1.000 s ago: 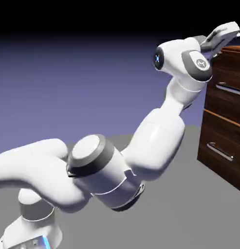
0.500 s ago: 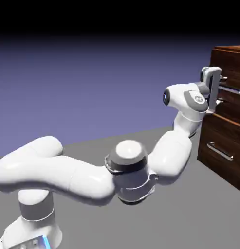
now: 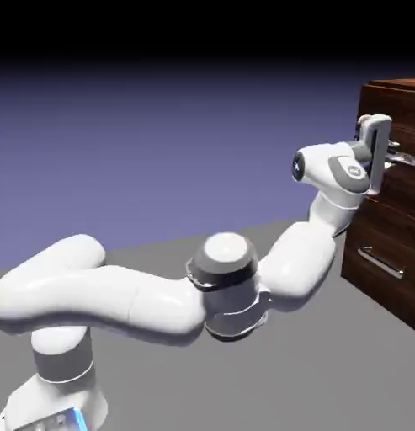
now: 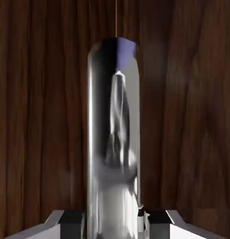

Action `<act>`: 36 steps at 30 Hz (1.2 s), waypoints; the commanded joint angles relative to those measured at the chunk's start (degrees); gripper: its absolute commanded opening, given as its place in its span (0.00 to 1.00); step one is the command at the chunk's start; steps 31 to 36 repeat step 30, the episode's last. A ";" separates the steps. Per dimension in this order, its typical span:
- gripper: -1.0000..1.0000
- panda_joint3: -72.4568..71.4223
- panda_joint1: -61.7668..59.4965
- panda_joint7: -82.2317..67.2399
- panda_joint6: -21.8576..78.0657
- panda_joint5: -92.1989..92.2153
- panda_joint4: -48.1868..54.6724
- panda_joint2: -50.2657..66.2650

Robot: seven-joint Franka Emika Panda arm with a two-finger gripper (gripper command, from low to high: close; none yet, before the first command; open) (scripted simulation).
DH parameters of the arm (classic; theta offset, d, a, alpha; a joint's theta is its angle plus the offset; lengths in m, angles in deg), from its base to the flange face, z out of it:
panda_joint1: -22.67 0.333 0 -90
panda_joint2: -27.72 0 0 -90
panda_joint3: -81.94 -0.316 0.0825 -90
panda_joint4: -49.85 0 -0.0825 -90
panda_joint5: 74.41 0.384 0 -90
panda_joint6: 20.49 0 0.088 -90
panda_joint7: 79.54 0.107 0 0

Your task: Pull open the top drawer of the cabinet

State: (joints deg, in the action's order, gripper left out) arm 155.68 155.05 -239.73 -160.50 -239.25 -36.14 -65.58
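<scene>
Tool (image 4: 115, 224) shut on top drawer's silver handle (image 4: 113, 140).

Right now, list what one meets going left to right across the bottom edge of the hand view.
The end effector's left-hand finger tip, the silver bar handle, the end effector's right-hand finger tip.

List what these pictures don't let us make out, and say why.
- Far end of the top drawer's handle: cut off by the exterior view's right edge.
- Cabinet's right side: beyond that same edge.
- Drawer's inside: hidden behind its front in the hand view.
- Finger tips: partly cut off by the hand view's bottom edge.
</scene>
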 commanded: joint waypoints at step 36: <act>1.00 -2.30 -33.85 4.93 22.48 4.23 -56.32 -5.09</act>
